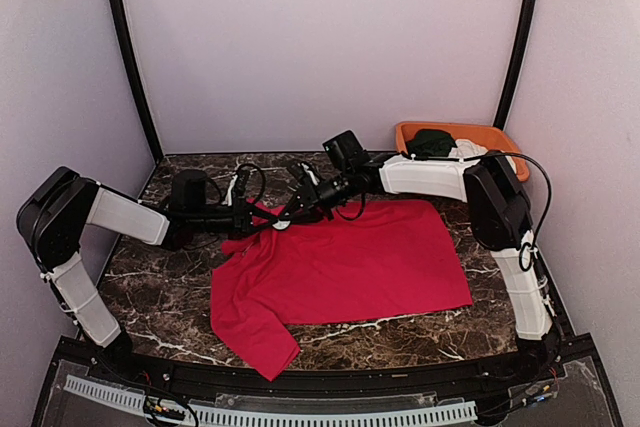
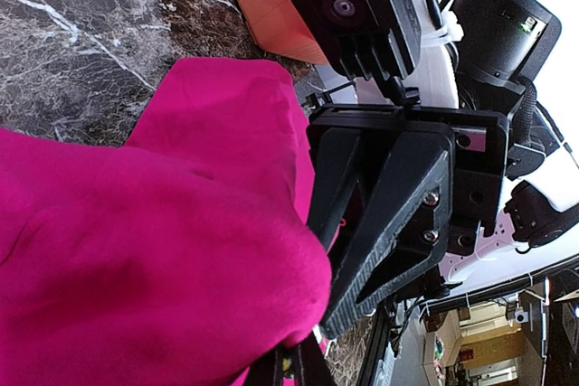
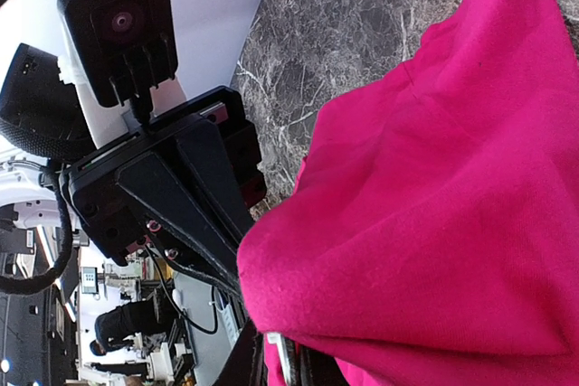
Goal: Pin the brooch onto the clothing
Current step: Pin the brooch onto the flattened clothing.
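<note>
While red T-shirt (image 2: 136, 250) crowds wrist views, overhead alone shows dark garment (image 1: 432, 142)

Dark marble tabletop (image 1: 400, 332); pale lilac walls (image 1: 320, 37); black corner posts (image 1: 130, 57).

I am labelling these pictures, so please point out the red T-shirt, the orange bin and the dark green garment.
red T-shirt (image 1: 365, 259), top view, middle of its body.
orange bin (image 1: 452, 127), top view, its far rim.
dark green garment (image 1: 432, 143), top view, its middle.

Red T-shirt (image 1: 350, 257); dk marble table (image 1: 160, 277) (white veins); orange tray (image 1: 482, 132)
</note>
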You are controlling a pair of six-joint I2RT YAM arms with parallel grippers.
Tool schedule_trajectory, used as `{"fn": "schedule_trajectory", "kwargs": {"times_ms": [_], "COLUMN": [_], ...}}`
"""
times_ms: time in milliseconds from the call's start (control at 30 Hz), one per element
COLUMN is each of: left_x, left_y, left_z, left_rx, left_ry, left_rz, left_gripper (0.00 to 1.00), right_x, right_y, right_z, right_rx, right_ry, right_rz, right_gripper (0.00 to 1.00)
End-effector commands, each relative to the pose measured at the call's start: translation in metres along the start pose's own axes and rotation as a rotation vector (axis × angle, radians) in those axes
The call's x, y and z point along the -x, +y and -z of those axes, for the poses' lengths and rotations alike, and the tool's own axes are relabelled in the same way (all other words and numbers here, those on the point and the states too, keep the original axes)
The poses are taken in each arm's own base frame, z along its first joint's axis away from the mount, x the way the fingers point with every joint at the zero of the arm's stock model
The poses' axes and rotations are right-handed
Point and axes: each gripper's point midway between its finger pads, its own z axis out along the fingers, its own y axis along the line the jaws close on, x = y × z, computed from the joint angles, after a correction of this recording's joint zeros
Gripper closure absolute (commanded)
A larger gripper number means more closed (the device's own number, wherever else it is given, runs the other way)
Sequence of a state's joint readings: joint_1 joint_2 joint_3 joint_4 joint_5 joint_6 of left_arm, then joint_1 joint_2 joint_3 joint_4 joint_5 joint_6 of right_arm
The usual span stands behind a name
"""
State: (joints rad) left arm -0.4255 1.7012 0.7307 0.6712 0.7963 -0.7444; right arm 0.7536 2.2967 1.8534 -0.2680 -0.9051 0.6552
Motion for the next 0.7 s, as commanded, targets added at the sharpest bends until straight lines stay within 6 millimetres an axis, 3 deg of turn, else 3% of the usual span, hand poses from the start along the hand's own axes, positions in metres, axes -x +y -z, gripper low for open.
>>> {"fn": "schedule_trajectory", "kwargs": {"times_ms": [0, 667], "left_x": [0.004, 0.007], "left_y": [-0.020, -0.027], "left_z": [0.001, 0.003], "left_rx": [-0.044, -0.062], "left_ry": [0.000, -0.004], "left_rz": [-0.062, -0.072], "left_gripper": [0.99, 0.99], "right_x": [0.004, 0.007], "right_y": [-0.009, -0.043], "right_z": [-0.004, 0.006], "right_rx": [-0.067, -0.317], "right_ry": [-0.023, -0.040], "right_rz": [-0.006, 0.041], "right_gripper": [0.90, 0.92]}}
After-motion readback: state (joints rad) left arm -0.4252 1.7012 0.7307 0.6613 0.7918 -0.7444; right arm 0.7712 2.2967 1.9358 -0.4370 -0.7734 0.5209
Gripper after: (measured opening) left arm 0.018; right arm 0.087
